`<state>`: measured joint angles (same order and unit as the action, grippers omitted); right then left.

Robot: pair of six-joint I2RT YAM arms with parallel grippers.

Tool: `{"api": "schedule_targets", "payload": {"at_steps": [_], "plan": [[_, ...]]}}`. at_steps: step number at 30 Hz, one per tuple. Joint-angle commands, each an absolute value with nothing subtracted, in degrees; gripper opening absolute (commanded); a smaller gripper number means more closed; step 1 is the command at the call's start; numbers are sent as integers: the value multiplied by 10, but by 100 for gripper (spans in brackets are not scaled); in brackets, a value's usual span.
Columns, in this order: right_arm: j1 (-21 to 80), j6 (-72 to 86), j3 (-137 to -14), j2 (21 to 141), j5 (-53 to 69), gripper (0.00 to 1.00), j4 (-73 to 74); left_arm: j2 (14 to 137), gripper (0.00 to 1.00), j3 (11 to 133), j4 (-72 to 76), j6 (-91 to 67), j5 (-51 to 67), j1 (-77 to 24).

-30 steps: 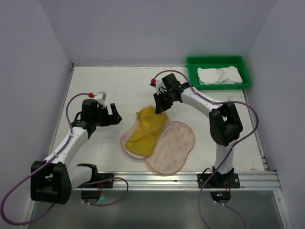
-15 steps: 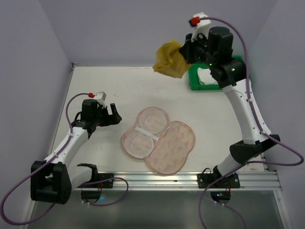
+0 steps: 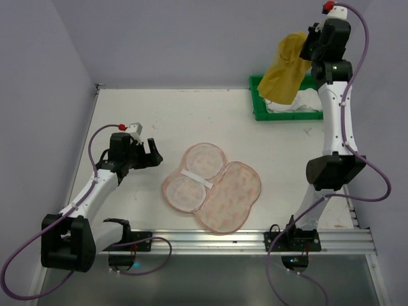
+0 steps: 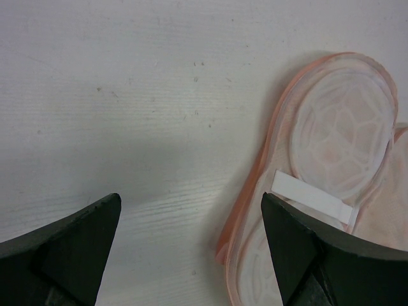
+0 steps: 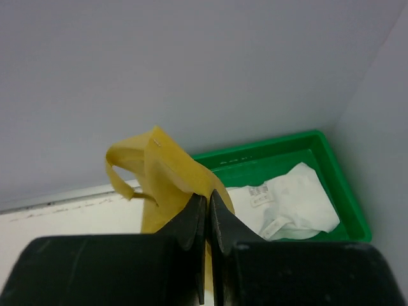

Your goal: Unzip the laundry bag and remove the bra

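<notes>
White tabletop [image 3: 146, 115] bears unzipped laundry bag [image 3: 220, 194]; right gripper [image 5: 208, 203] pinches bra [image 3: 284, 73] above tray [image 3: 287, 116], left gripper [image 3: 154, 152] gapes.

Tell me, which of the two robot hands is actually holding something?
The right hand, high up near the green tray, pinches the yellow bra. The left hand is open and empty near the laundry bag.

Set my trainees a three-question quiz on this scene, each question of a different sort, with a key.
1. True or false: the laundry bag lies unzipped on the table.
2. Fill in: the left gripper is ____ (open or shut).
3. What holds the bra? A. the left gripper B. the right gripper C. nothing, it lies in the bag

Key: 1 true; 2 open; 3 B
</notes>
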<state>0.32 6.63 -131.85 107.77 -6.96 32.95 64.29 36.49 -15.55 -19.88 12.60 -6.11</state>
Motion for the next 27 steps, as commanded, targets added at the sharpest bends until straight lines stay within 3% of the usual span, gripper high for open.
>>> {"api": "schedule_targets", "payload": {"at_steps": [1, 13, 27], "plan": [[-23, 111, -1302, 1106, -70, 0, 252, 644, 94, 366, -148, -184, 121, -57], [-30, 188, -1226, 1166, 18, 0, 200, 656, 94, 370, -153, -184, 100, -57], [-43, 247, -1260, 1170, 126, 0, 207, 662, 94, 370, -156, -185, 97, -57]]}}
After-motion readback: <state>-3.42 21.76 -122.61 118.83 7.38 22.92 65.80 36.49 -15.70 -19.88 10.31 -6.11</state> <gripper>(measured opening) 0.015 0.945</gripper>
